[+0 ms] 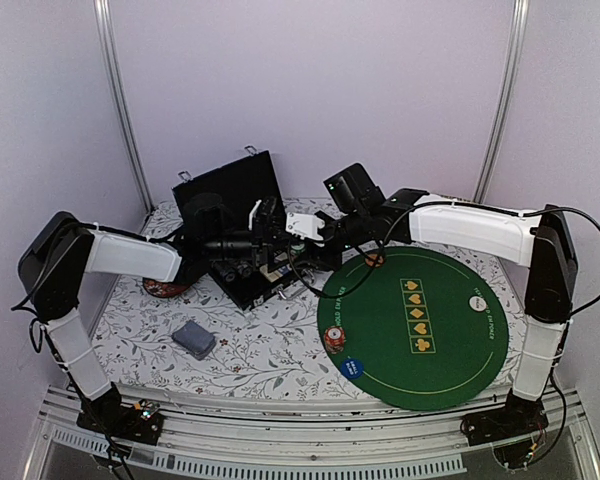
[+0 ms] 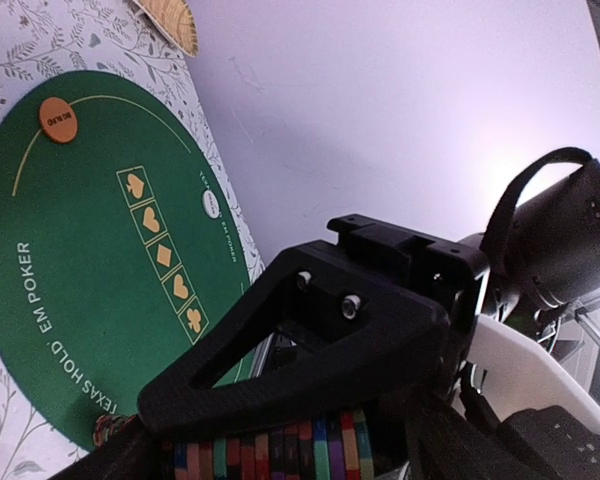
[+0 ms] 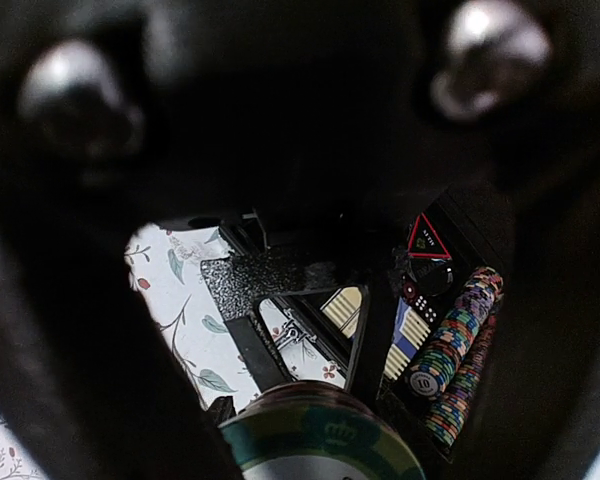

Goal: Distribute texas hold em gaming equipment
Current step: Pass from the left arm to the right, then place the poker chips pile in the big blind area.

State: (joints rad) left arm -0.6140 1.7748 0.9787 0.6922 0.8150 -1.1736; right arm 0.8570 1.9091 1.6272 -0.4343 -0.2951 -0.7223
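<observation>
A stack of multicoloured poker chips point(image 2: 280, 447) lies right under my left gripper's upper finger point(image 2: 310, 345); whether it is pinched does not show. Both grippers meet over the open black case point(image 1: 230, 190): the left gripper point(image 1: 278, 243) from the left, the right gripper point(image 1: 302, 228) from the right. A green-and-white chip stack point(image 3: 320, 440) sits between the right fingers, which are shut on it. More chip rows point(image 3: 460, 345) lie in the case. On the green mat point(image 1: 430, 345) rest a chip pile point(image 1: 334, 338), a blue button point(image 1: 352, 366), a white button point(image 1: 477, 302) and an orange button point(image 2: 58, 119). A grey-blue card deck point(image 1: 194, 337) lies on the cloth.
A dark-red dish point(image 1: 163, 288) sits under the left forearm, beside the case. The case lid stands upright behind both grippers. White walls and metal posts close in the table at the back and sides. Floral cloth covers the tabletop around the mat.
</observation>
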